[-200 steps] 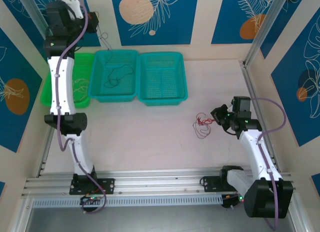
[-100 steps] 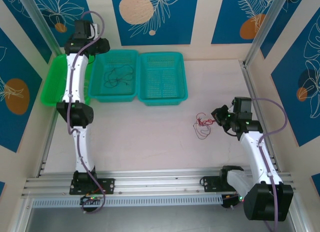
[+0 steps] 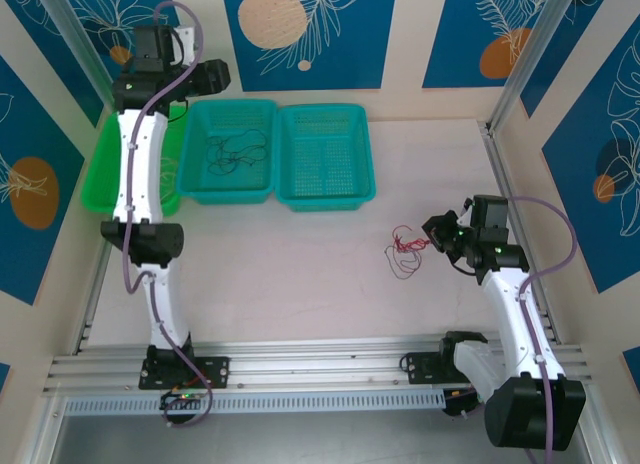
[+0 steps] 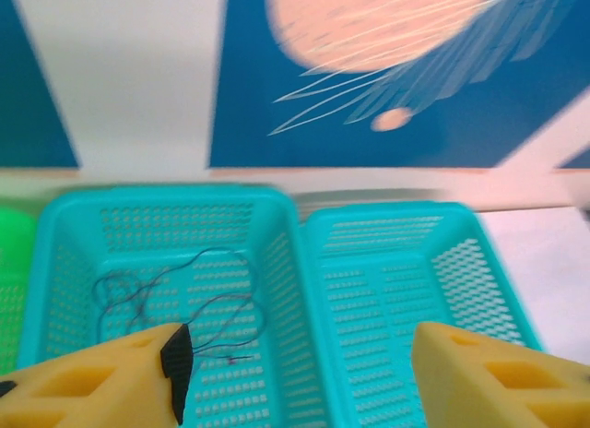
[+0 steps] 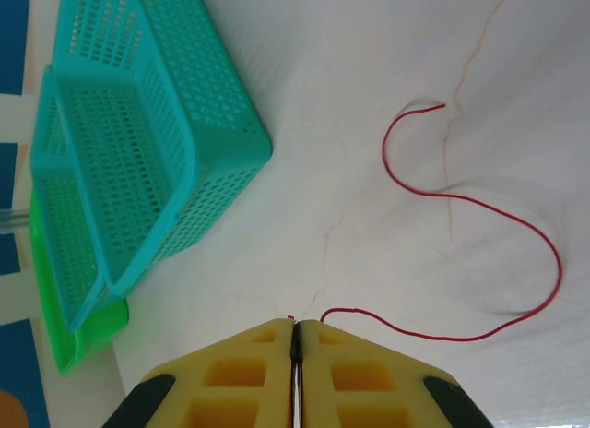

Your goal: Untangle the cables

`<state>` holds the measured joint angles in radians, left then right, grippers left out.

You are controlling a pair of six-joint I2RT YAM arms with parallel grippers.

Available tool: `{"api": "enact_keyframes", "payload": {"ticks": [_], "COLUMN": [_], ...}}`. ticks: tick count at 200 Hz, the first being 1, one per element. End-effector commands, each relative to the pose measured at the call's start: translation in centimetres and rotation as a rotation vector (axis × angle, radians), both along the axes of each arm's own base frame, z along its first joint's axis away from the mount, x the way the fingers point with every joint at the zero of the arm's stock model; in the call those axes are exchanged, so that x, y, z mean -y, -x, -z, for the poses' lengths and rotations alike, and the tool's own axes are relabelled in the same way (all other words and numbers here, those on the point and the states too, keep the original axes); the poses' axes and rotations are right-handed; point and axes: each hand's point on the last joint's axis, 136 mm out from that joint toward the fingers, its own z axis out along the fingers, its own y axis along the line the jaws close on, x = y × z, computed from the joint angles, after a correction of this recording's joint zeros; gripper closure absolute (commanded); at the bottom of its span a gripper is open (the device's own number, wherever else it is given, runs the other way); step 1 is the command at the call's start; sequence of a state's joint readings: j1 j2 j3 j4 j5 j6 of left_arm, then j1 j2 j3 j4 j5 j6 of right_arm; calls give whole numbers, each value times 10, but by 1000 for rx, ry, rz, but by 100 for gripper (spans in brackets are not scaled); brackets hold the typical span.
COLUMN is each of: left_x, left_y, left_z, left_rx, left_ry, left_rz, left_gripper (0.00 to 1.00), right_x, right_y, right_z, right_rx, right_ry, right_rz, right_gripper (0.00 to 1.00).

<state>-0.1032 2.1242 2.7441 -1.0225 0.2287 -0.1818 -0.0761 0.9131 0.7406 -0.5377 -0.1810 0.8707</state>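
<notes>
Right hand (image 5: 295, 331) closed, pinching the red cable (image 5: 479, 207) on the table (image 3: 300, 254), well right of the middle teal basket (image 3: 228, 109). Black cable (image 3: 235, 149) inside that basket, left hand (image 4: 297, 354) open above. Hair-thin, limp; I'd pinch near ends.

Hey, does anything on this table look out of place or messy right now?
Only the red cable: it sprawls in loose loops on the bare table, outside the baskets, one end apparently pinched in the shut right claw. The black cable lies inside the middle basket. Nothing looks spilled or damaged.
</notes>
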Motion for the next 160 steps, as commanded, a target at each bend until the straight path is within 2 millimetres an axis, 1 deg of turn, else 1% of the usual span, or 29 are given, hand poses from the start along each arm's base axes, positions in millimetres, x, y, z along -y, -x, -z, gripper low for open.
{"api": "enact_keyframes", "payload": {"ticks": [1,15,26,50,68,73,76,79,80,82,86,88,97,101,129,150,160], "left_x": [44,65,81,118,149,158,162,167,168,171,177,179,188,190,206,230,244], "left_y": [64,85,99,129,151,155,159,162,163,164,169,172,179,183,206,230,244], "left_z": [-57,-66,-69,-75,-75,-73,-74,-71,-73,-69,-68,-70,-62,-61,-38,-17,1], "left_rx": [102,119,129,153,175,179,190,188,199,195,208,222,238,246,232,239,238], "left_ry": [-6,-19,-38,-79,-89,-86,-78,-70,-65,-59,-40,-25,24,45,124,192,209], "left_rz": [170,227,259,345,433,456,469,486,489,498,517,526,558,569,626,734,797], "left_gripper": [38,38,39,44,46,46,46,46,46,46,46,46,45,45,45,45,46], "right_x": [-11,-12,-13,-15,-19,-19,-19,-19,-19,-19,-20,-20,-20,-20,-23,-28,-31], "right_y": [-3,-4,-4,-7,-8,-8,-9,-9,-9,-9,-9,-9,-9,-9,-9,-9,-9], "right_z": [-20,-20,-18,-18,-22,-22,-23,-23,-23,-23,-24,-24,-25,-26,-30,-34,-37], "right_rx": [67,70,69,69,76,78,79,82,81,83,85,85,88,91,95,96,101], "right_ry": [-29,-31,-33,-45,-57,-57,-58,-58,-57,-57,-58,-57,-56,-55,-68,-106,-129], "right_rz": [-68,-73,-76,-89,-110,-111,-112,-114,-114,-115,-116,-119,-121,-122,-142,-155,-164], "right_gripper": [100,100,100,100,100,100,100,100,100,100,100,100,100,100,100,100,100]}}
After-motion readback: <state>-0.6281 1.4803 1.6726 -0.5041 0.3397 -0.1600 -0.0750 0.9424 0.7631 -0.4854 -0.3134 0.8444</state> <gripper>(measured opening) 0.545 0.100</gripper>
